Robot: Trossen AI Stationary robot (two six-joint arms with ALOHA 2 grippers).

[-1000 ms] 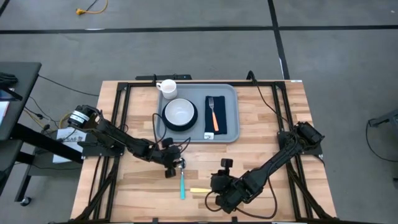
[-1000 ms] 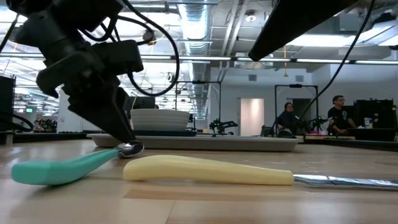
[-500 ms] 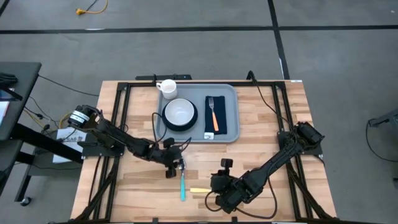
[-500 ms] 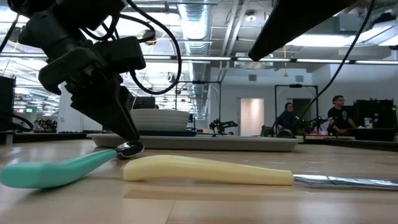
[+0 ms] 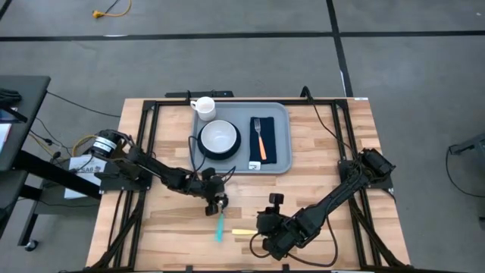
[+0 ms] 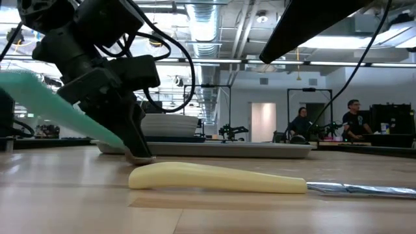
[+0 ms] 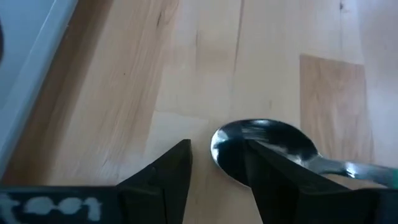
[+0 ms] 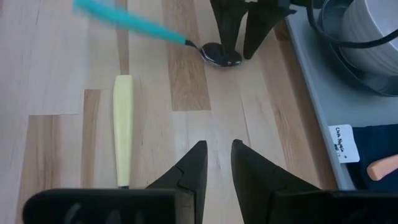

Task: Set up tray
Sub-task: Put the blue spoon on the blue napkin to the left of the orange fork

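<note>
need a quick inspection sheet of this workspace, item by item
surface: pale wooden plank table, bare around the cutlery.
job's things: large flat grey-blue rectangular tray holds a white bowl on a dark round plate, a white mug and an orange-handled fork on a dark navy napkin.
clutter: teal-handled metal spoon, bowl on the wood, handle tilted up; yellow-handled knife flat beside it.
grippers: left gripper down at the spoon bowl, one finger over its edge, grip not clear; right gripper open, hanging near the knife.
cables: black leads loop beside the tray.
surroundings: two people at benches far behind.
</note>
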